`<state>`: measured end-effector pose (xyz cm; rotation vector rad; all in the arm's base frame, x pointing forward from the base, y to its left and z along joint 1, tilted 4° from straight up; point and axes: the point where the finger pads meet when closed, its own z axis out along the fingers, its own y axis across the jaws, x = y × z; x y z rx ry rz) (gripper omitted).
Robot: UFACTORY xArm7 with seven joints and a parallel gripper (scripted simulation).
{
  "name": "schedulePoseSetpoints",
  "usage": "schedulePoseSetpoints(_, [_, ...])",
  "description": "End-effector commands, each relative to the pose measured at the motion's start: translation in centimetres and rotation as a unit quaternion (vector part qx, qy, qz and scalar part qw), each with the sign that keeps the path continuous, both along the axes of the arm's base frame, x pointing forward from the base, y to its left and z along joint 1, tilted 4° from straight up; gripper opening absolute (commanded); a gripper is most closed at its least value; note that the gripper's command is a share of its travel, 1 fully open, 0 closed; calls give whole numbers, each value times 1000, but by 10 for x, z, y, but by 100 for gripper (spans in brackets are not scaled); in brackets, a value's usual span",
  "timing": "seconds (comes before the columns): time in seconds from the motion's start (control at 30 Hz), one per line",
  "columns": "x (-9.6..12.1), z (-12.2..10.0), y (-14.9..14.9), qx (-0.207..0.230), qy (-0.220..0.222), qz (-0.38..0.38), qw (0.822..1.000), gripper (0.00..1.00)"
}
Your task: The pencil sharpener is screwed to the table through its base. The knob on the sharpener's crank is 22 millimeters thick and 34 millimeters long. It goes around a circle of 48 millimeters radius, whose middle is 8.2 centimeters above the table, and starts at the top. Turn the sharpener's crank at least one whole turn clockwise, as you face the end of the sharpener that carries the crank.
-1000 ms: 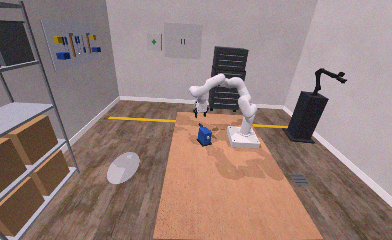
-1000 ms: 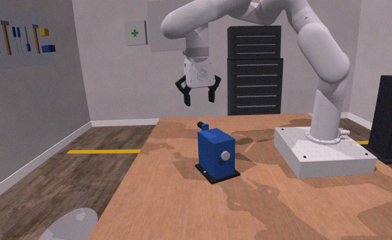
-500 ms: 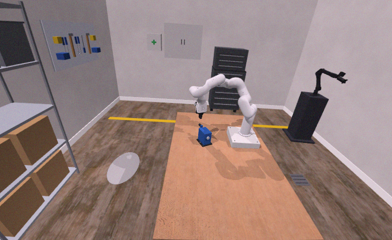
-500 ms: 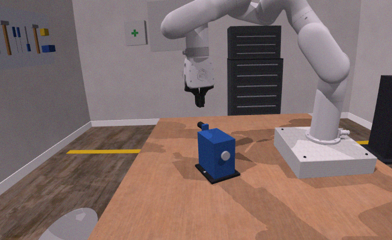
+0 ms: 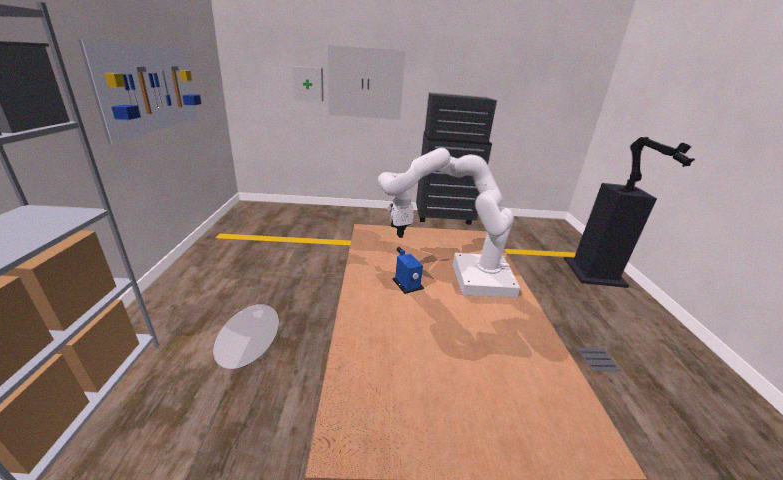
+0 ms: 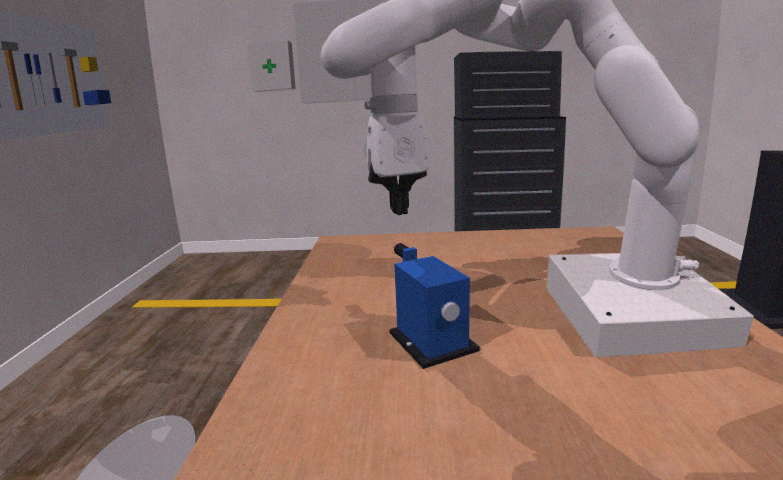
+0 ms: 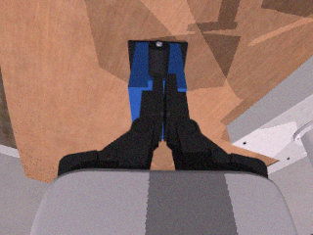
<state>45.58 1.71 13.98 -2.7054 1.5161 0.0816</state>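
Item: blue pencil sharpener (image 6: 431, 312), upright on its black base plate (image 6: 460, 352), standing on the desk (image 6: 353, 416) just beside the arm's white pedestal (image 6: 734, 333). Crank at the far end, its black knob (image 6: 400, 249) at the top of its circle.

Item: hand (image 6: 399, 205), pointing straight down, hanging in the air above the knob and apart from it. Fingers pressed together with nothing between them; in the wrist view they lie over the sharpener's top, in line with its length.

Step in hand: the approach — no contact with the crank yet, no turning begun.

Next move, as judged: the hand could either part its fingers and descend to pinch the knob from opposite sides, or go down shut and push the knob round clockwise (seen from the crank end) — a full circle is wanted.
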Motion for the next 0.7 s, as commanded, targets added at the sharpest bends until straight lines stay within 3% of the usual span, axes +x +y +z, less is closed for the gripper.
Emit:
schedulePoseSetpoints(0.0, [1,1,0,0,-2,0,1000,0])
schedulePoseSetpoints(0.5, [1,1,0,0,-2,0,1000,0])
schedulePoseSetpoints(0.53, [1,1,0,0,-2,0,1000,54])
schedulePoseSetpoints(0.67, [1,1,0,0,-2,0,1000,54])
